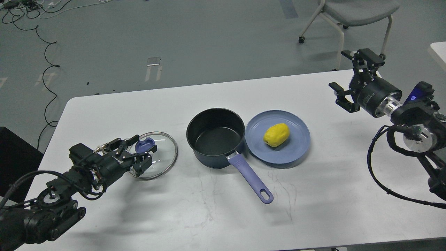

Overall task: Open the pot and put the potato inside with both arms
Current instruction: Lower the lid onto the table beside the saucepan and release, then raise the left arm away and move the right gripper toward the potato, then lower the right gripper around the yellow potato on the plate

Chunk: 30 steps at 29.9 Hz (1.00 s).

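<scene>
Left end effector (144, 153) spread around one lid's knob (144, 143); right end effector (343, 78) spread; one pot (215, 137), one potato (276, 135)

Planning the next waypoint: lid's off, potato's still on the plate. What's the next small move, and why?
Probably bring the right gripper down and left toward the bright yellow lumpy potato. The dark navy saucepan stands open and empty, its glass lid lies on the white table by the left gripper, and the potato sits untouched on the shallow blue plate. The right jaws are open, holding nothing.

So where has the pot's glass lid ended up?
In the head view the glass lid lies on the table, left of the open pot, at the left gripper.
</scene>
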### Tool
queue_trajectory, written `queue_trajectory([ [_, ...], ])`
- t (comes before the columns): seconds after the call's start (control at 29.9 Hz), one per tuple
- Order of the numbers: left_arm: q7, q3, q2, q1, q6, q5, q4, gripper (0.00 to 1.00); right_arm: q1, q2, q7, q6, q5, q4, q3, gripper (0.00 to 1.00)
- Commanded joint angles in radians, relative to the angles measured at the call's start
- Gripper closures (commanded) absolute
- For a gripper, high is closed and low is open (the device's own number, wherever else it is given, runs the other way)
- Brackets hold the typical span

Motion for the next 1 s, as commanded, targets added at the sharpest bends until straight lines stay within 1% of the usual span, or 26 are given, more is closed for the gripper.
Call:
queue_trajectory([
  [0.0, 0.0, -0.004, 0.006, -0.017, 0.0, -0.123, -0.006, 0.02, 0.0, -0.001, 0.0, 0.002, 0.0, 0.007, 0.0, 0.0],
  [0.1, 0.0, -0.004, 0.017, -0.072, 0.0, -0.269, -0.009, 0.02, 0.011, -0.004, 0.002, 0.005, -0.005, 0.02, -0.006, 0.0],
  [0.13, 0.0, -0.003, 0.029, -0.114, 0.0, -0.34, -0.014, 0.02, 0.015, -0.013, 0.0, 0.006, -0.02, 0.031, -0.015, 0.0],
  [0.23, 0.0, -0.004, 0.05, -0.177, 0.0, -0.465, -0.021, 0.02, 0.044, -0.064, 0.002, 0.006, -0.076, 0.057, -0.088, 0.0],
  [0.33, 0.0, -0.009, 0.046, -0.259, -0.001, -0.585, -0.04, 0.02, 0.116, -0.115, 0.002, 0.006, -0.263, 0.068, -0.22, 0.0],
  [0.4, 0.0, -0.027, 0.04, -0.338, -0.101, -0.756, -0.073, 0.02, 0.164, -0.153, 0.003, 0.006, -0.491, 0.073, -0.333, 0.0],
  [0.43, 0.0, -0.034, 0.034, -0.354, -0.135, -0.816, -0.077, 0.02, 0.173, -0.158, 0.008, 0.006, -0.549, 0.076, -0.355, 0.0],
  [0.47, 0.0, -0.044, 0.018, -0.381, -0.201, -0.953, -0.075, 0.02, 0.19, -0.164, 0.02, 0.006, -0.66, 0.083, -0.398, 0.0],
  [0.5, 0.0, -0.047, 0.008, -0.403, -0.255, -1.081, -0.075, 0.02, 0.205, -0.173, 0.047, 0.006, -0.761, 0.092, -0.444, 0.0],
  [0.53, 0.0, -0.047, 0.007, -0.403, -0.255, -1.082, -0.075, 0.02, 0.206, -0.173, 0.048, 0.006, -0.762, 0.093, -0.444, 0.0],
  [0.6, 0.0, -0.047, 0.003, -0.444, -0.33, -1.253, -0.075, 0.02, 0.247, -0.214, 0.141, 0.005, -0.958, 0.126, -0.568, 0.0],
  [0.63, 0.0, -0.049, 0.003, -0.452, -0.343, -1.28, -0.074, 0.02, 0.267, -0.23, 0.162, 0.003, -1.0, 0.131, -0.599, 0.0],
  [0.67, 0.038, -0.05, 0.001, -0.46, -0.36, -1.327, -0.072, 0.02, 0.31, -0.256, 0.194, 0.002, -1.078, 0.126, -0.657, 0.0],
  [0.7, 0.079, -0.058, 0.0, -0.466, -0.366, -1.352, -0.072, 0.02, 0.352, -0.26, 0.204, -0.003, -1.122, 0.119, -0.709, 0.0],
  [0.73, 0.079, -0.058, 0.0, -0.466, -0.366, -1.352, -0.072, 0.02, 0.353, -0.261, 0.204, -0.003, -1.123, 0.119, -0.71, 0.0],
  [0.77, 0.116, -0.078, -0.002, -0.466, -0.369, -1.367, -0.072, 0.02, 0.376, -0.254, 0.206, -0.014, -1.138, 0.102, -0.746, 0.0],
  [0.84, 0.153, -0.103, -0.003, -0.464, -0.369, -1.369, -0.072, 0.02, 0.39, -0.233, 0.207, -0.043, -1.153, 0.073, -0.78, 0.0],
  [0.87, 0.161, -0.103, -0.003, -0.46, -0.367, -1.369, -0.072, 0.02, 0.393, -0.207, 0.207, -0.054, -1.173, 0.059, -0.792, 0.0],
  [0.97, 0.162, -0.103, 0.0, -0.452, -0.367, -1.369, -0.072, 0.02, 0.396, -0.17, 0.216, -0.061, -1.274, 0.002, -0.817, 0.0],
])
